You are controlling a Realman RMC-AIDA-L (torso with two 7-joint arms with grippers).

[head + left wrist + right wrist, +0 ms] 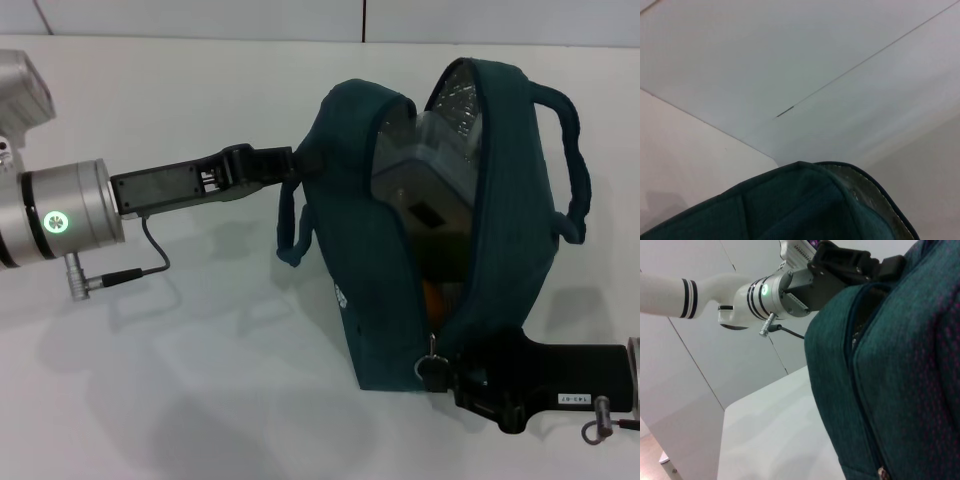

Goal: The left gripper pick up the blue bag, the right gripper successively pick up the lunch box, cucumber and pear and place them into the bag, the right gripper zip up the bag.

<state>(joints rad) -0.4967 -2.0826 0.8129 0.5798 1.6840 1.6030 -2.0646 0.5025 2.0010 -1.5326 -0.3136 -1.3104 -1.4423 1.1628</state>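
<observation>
The blue bag (370, 270) stands on the white table with its zipper wide open along the top and front. My left gripper (290, 162) is shut on the bag's left handle and rim, holding that side up. The lunch box (430, 165) sits inside the bag near the top. A bit of the orange pear (432, 295) shows lower inside. The cucumber is hidden. My right gripper (440, 372) is at the bag's bottom front corner, closed on the zipper's metal ring pull (431, 352). The bag also fills the right wrist view (900, 370) and shows in the left wrist view (800, 205).
The white table (200, 380) runs around the bag. The bag's second handle (570, 160) loops out on the far right side. A wall stands behind the table's back edge. In the right wrist view my left arm (770, 290) reaches in over the bag.
</observation>
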